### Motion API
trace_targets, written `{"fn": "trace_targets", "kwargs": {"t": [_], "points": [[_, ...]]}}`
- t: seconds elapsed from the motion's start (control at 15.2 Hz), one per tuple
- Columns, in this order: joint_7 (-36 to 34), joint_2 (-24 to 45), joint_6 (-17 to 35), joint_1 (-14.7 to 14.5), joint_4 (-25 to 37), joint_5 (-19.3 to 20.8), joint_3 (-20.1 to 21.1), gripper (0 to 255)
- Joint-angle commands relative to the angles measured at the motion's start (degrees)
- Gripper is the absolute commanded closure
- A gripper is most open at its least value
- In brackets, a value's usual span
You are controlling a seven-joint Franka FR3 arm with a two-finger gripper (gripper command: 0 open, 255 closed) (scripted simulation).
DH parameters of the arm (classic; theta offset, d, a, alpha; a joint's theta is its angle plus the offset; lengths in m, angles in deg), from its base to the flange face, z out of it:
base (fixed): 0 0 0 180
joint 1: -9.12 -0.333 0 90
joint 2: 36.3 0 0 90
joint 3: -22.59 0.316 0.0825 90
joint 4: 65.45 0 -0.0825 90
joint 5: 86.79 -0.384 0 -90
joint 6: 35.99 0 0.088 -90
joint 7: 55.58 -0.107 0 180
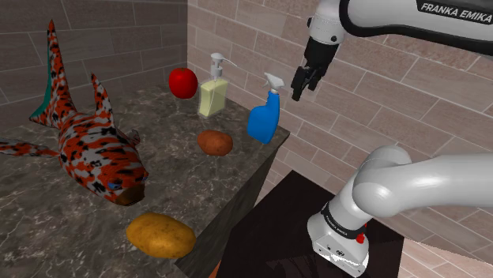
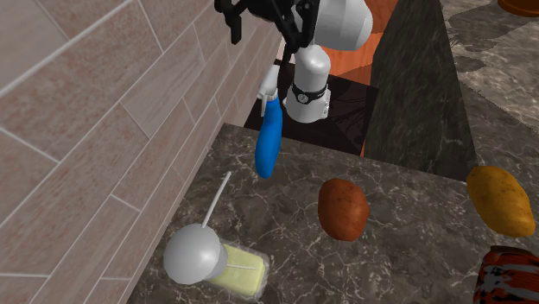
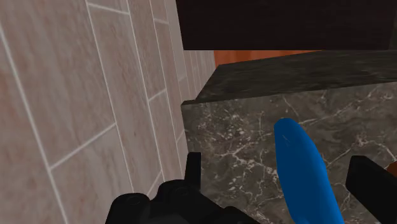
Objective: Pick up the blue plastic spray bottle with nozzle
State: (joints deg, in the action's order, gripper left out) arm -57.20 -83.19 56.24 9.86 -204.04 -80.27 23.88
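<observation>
Shoulder view: the blue spray bottle (image 1: pixel 264 120) stands upright at the desk (image 1: pixel 178 178) corner; the pincer (image 1: pixel 304 87) hangs near its nozzle (image 1: pixel 274 80), open, empty. Likely light, stiff, slick: grip the body below the nozzle

Seemingly a home kitchen: marbled counter (image 1: pixel 186 185), tiled wall (image 1: pixel 395 103), soap dispenser (image 1: pixel 213 93), potato (image 1: pixel 160 235).
</observation>
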Motion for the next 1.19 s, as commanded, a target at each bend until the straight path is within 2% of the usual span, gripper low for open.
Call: {"fn": "trace_targets", "kwargs": {"t": [0.0,0.46,0.99,1.12], "points": [[0.0,0.0,0.0,0.0,0.0,0.0,0.0,0],[-0.7,14.0,-2.6,-2.6,15.6,-7.5,0.0,0],[-0.7,12.9,3.0,-2.6,8.9,-7.5,0.1,0],[-0.7,12.9,3.0,-2.6,8.9,-7.5,0.1,0]]}}
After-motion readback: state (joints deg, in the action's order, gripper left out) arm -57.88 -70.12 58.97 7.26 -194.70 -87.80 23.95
